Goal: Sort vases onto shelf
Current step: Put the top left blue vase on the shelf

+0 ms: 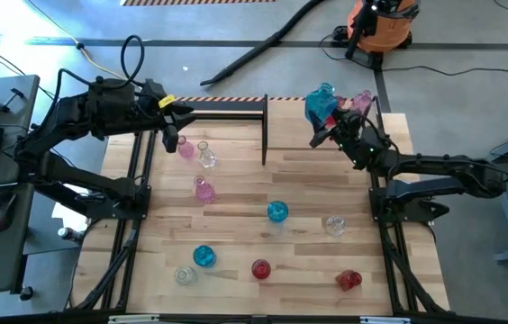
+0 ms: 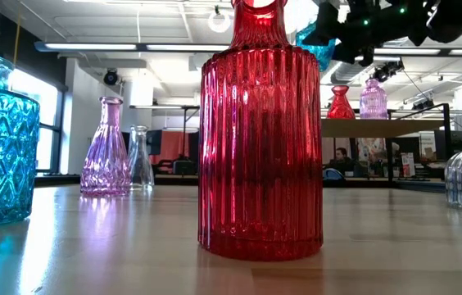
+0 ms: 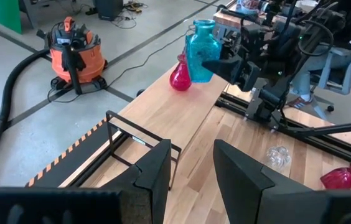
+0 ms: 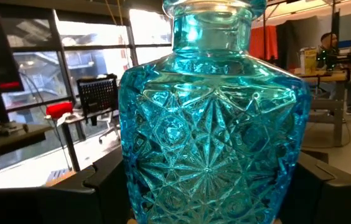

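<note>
- Pale plank table (image 1: 236, 216), centre of the high view; grey concrete floor around it, orange shop vacuum (image 1: 378, 25) top right.
- Right gripper (image 1: 319, 137) clamps the blue cut-glass vase (image 1: 320, 103) — at the plywood-topped shelf (image 1: 389, 124), upper right.
- Left gripper (image 1: 185, 112), upper left — fingers apart, empty.

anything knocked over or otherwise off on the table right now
One red vase near the table's front right lies on its side, neck pointing sideways in the left wrist view, while the other vases on the table look upright. Otherwise normal: the right gripper has its fingers either side of a blue vase at the shelf.
</note>
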{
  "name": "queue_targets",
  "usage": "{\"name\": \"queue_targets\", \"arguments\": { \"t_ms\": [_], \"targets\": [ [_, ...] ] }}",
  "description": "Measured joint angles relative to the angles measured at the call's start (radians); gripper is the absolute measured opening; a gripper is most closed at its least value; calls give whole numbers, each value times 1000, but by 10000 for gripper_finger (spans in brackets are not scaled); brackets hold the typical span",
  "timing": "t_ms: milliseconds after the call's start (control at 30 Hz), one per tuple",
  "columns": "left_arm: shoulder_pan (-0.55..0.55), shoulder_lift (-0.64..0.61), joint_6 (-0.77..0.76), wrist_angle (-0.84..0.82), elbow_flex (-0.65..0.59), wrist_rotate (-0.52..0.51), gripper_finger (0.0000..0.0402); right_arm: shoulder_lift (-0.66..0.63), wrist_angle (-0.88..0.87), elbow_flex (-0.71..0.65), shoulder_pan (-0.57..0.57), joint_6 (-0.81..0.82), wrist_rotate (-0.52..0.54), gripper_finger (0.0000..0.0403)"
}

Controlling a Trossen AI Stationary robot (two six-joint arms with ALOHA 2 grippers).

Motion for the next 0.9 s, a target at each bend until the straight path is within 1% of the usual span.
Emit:
{"name": "queue_targets", "arguments": {
  "t_ms": [133, 233, 400, 700, 900],
  "targets": [
    [0, 6, 0, 0, 0, 0, 113, 36, -2, -4, 0, 2, -14, 269],
    [0, 14, 0, 2, 0, 0, 113, 89, 17, -4, 1, 27, -14, 269],
    [0, 27, 0, 1, 0, 3, 113, 190, 177, -4, 1, 23, -17, 269],
    [0, 36, 1, 1, 0, 3, 113, 365, 346, -4, 1, 30, -11, 269],
    [0, 36, 1, 1, 0, 3, 113, 475, 401, 28, 1, 3, -57, 269]
  ]
}}
